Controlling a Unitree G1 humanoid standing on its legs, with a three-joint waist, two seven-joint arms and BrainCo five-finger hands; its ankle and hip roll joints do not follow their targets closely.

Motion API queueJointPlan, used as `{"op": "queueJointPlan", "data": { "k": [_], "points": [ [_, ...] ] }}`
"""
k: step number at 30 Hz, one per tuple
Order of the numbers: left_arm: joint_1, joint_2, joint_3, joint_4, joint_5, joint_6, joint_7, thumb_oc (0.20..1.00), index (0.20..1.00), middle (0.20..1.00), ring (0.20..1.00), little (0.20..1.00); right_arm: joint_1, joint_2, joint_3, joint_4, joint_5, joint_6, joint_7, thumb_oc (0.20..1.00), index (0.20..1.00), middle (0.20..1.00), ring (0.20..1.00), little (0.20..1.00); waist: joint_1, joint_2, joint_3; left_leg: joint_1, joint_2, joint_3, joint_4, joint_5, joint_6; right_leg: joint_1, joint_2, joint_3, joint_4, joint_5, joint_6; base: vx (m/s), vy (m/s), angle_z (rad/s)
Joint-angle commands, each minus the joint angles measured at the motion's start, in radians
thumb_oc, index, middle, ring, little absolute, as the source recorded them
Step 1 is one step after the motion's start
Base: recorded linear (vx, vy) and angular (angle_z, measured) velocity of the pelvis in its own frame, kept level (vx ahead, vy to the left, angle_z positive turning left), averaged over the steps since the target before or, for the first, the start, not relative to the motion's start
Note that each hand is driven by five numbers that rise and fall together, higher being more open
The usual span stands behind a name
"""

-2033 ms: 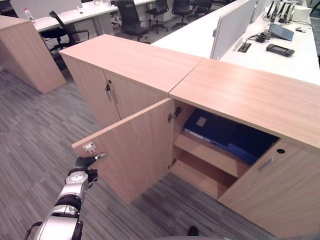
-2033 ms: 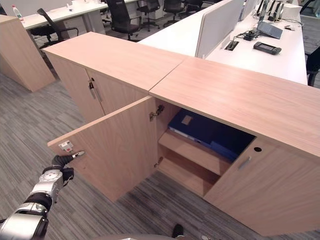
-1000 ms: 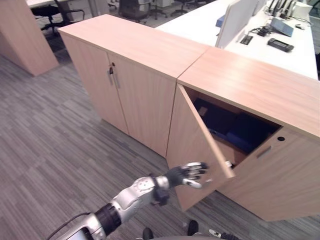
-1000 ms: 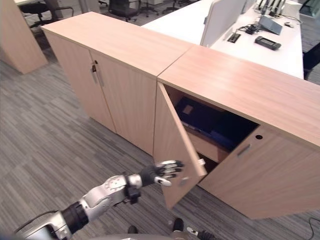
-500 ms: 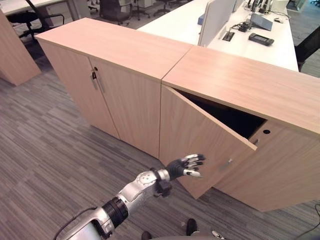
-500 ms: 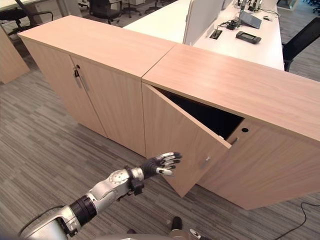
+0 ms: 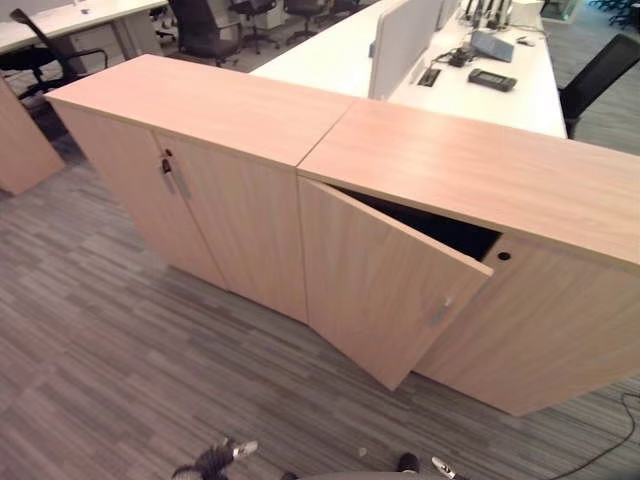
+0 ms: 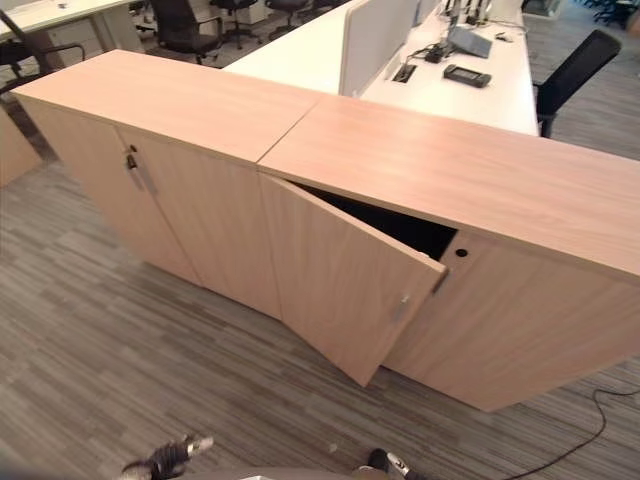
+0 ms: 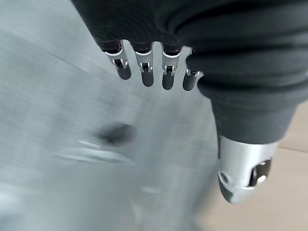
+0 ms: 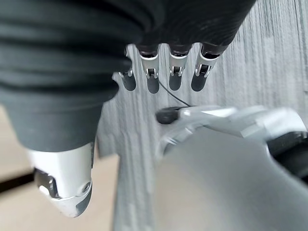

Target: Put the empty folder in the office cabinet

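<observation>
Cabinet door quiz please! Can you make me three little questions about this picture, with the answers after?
1. True or false: the right cabinet's door is fully shut.
2. What colour are the cabinets? A wood, B blue, C black.
3. Fill in: both the left hand and the right hand hold ____.

Key: 1 false, it stands ajar. 2 A. 3 nothing, fingers straight.
</observation>
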Motion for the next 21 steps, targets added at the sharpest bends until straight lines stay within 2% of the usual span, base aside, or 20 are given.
{"op": "queueJointPlan", "data": {
  "k": [1, 5, 7, 10, 11, 12, 13, 16, 17, 20, 21],
  "points": [
    [-0.044, -0.020, 0.047, -0.036, 0.036, -0.025, 0.023, 1.000, 1.000, 1.000, 1.000, 1.000, -0.036, -0.016, 0.024, 0.067, 0.014, -0.019, 0.006, 1.000, 1.000, 1.000, 1.000, 1.000, 0.017, 0.021, 0.015, -0.052, 0.015, -0.108, 0.003, -0.060, -0.015, -0.017, 0.007, 0.037, 0.000, -0.064, 0.052, 0.04, -0.179, -0.32],
    [-0.022, -0.018, 0.076, -0.066, 0.001, -0.045, 0.025, 1.000, 1.000, 1.000, 1.000, 1.000, -0.027, -0.023, 0.041, 0.071, 0.016, -0.029, 0.014, 1.000, 1.000, 1.000, 1.000, 1.000, 0.011, 0.022, 0.009, -0.041, 0.068, -0.100, 0.003, -0.038, -0.040, -0.016, 0.075, 0.056, 0.000, -0.104, 0.026, 0.00, -0.229, -0.18],
    [-0.020, -0.012, 0.076, -0.099, -0.020, -0.070, 0.049, 1.000, 1.000, 1.000, 1.000, 1.000, -0.024, -0.030, 0.063, 0.058, 0.022, -0.049, 0.012, 1.000, 1.000, 1.000, 1.000, 1.000, 0.007, 0.017, 0.010, -0.030, 0.130, -0.085, 0.003, -0.012, -0.068, -0.010, 0.137, 0.073, 0.000, -0.145, 0.004, -0.02, -0.361, -0.23],
    [-0.016, -0.009, 0.090, -0.102, -0.063, -0.073, 0.042, 1.000, 1.000, 1.000, 1.000, 1.000, -0.027, -0.037, 0.084, 0.051, 0.017, -0.056, 0.015, 1.000, 1.000, 1.000, 1.000, 1.000, 0.007, 0.007, 0.023, -0.019, 0.165, -0.073, 0.062, -0.021, -0.072, 0.008, 0.172, 0.089, 0.000, -0.168, -0.018, -0.01, -0.238, -0.32],
    [-0.027, -0.012, 0.086, -0.110, -0.098, -0.074, 0.036, 1.000, 1.000, 1.000, 1.000, 1.000, -0.041, -0.046, 0.102, 0.047, 0.006, -0.055, 0.015, 1.000, 1.000, 1.000, 1.000, 1.000, 0.028, -0.006, 0.055, -0.076, 0.165, -0.141, 0.170, -0.038, -0.066, 0.009, 0.183, 0.109, 0.000, -0.174, -0.036, -0.11, -0.215, -0.46],
    [-0.033, -0.016, 0.082, -0.113, -0.121, -0.077, 0.030, 1.000, 1.000, 1.000, 1.000, 1.000, -0.046, -0.052, 0.109, 0.042, 0.003, -0.055, 0.016, 1.000, 1.000, 1.000, 1.000, 1.000, 0.038, -0.013, 0.064, -0.108, 0.141, -0.209, 0.190, -0.046, -0.060, 0.010, 0.185, 0.111, 0.000, -0.175, -0.043, -0.14, -0.250, -0.88],
    [-0.035, -0.026, 0.081, -0.123, -0.175, -0.075, -0.005, 1.000, 1.000, 1.000, 1.000, 1.000, -0.046, -0.060, 0.111, 0.032, -0.004, -0.059, 0.016, 1.000, 1.000, 1.000, 1.000, 1.000, 0.062, -0.026, 0.074, -0.179, 0.050, -0.348, 0.215, -0.076, -0.035, 0.012, 0.196, 0.126, 0.000, -0.174, -0.047, -0.06, -0.177, -0.80],
    [-0.033, -0.035, 0.090, -0.118, -0.209, -0.082, -0.024, 1.000, 1.000, 1.000, 1.000, 1.000, -0.057, -0.060, 0.134, 0.021, -0.031, -0.062, 0.021, 1.000, 1.000, 1.000, 1.000, 1.000, 0.087, -0.025, 0.082, -0.214, -0.060, -0.498, 0.214, -0.097, -0.010, 0.009, 0.220, 0.178, 0.000, -0.162, -0.050, 0.03, -0.066, -0.47],
    [-0.033, -0.036, 0.086, -0.115, -0.201, -0.082, -0.030, 1.000, 1.000, 1.000, 1.000, 1.000, -0.060, -0.059, 0.145, 0.022, -0.049, -0.063, 0.020, 1.000, 1.000, 1.000, 1.000, 1.000, 0.088, -0.016, 0.077, -0.197, -0.070, -0.516, 0.191, -0.096, -0.003, 0.014, 0.228, 0.187, 0.000, -0.162, -0.048, 0.07, 0.045, -0.79],
    [-0.026, -0.038, 0.068, -0.112, -0.166, -0.082, -0.036, 1.000, 1.000, 1.000, 1.000, 1.000, -0.049, -0.055, 0.161, 0.023, -0.082, -0.057, 0.016, 1.000, 1.000, 1.000, 1.000, 1.000, 0.082, -0.005, 0.059, -0.165, -0.068, -0.513, 0.147, -0.085, 0.002, 0.017, 0.232, 0.197, 0.000, -0.163, -0.046, 0.08, 0.078, -0.75],
    [-0.021, -0.039, 0.042, -0.113, -0.125, -0.084, -0.034, 1.000, 1.000, 1.000, 1.000, 1.000, -0.038, -0.051, 0.174, 0.024, -0.115, -0.052, 0.014, 1.000, 1.000, 1.000, 1.000, 1.000, 0.071, 0.009, 0.038, -0.135, -0.066, -0.509, 0.087, -0.066, 0.006, 0.012, 0.234, 0.207, 0.000, -0.162, -0.047, 0.07, 0.118, -0.28]
  ]
}}
